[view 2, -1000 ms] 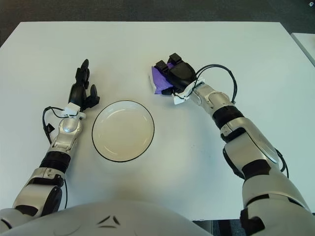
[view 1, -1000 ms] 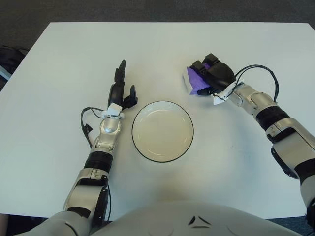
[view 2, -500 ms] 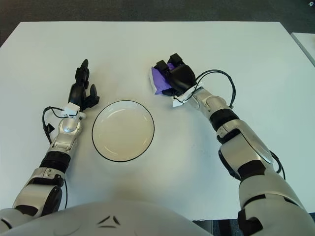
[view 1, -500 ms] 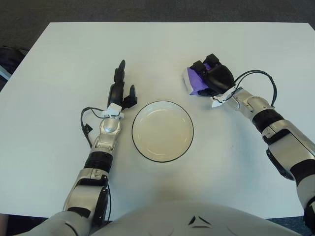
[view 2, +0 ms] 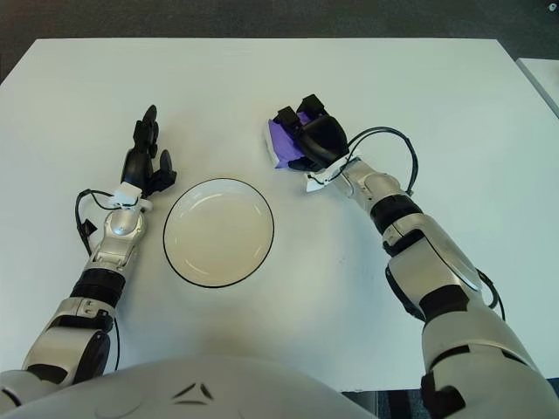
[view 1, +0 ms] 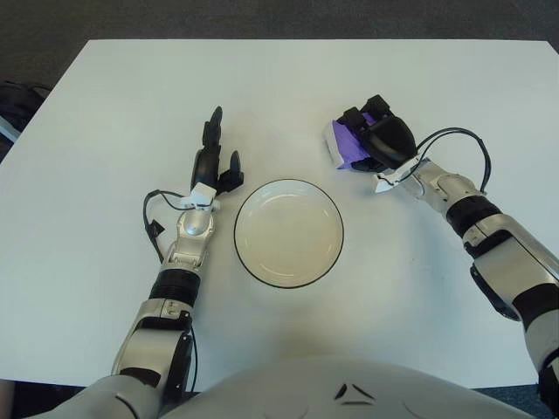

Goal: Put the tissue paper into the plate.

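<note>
Left eye view: white table (view 1: 105, 105). Plate (view 1: 288, 233), white with a dark rim, sits near the front centre and holds nothing. Right hand (view 1: 377, 140) lies over the purple tissue pack (view 1: 342, 146), beyond and to the right of the plate and clear of its rim. Black fingers are curled over the pack's top and far edge; looks like a grasp. Cannot tell whether the pack is off the table yet. Left hand (view 1: 215, 161) shows just left of the plate, fingers loosely spread, one pointing away, holding nothing.

Right eye view: same layout. Pack's white-and-purple corner pokes out on the plate side of the right hand; bare table between pack and plate.

Step, by my reading: grasp made, carry not begun. Next move calls for lifting the pack clear, swinging it toward the body and leftward over the rim, then releasing above the plate's middle.
</note>
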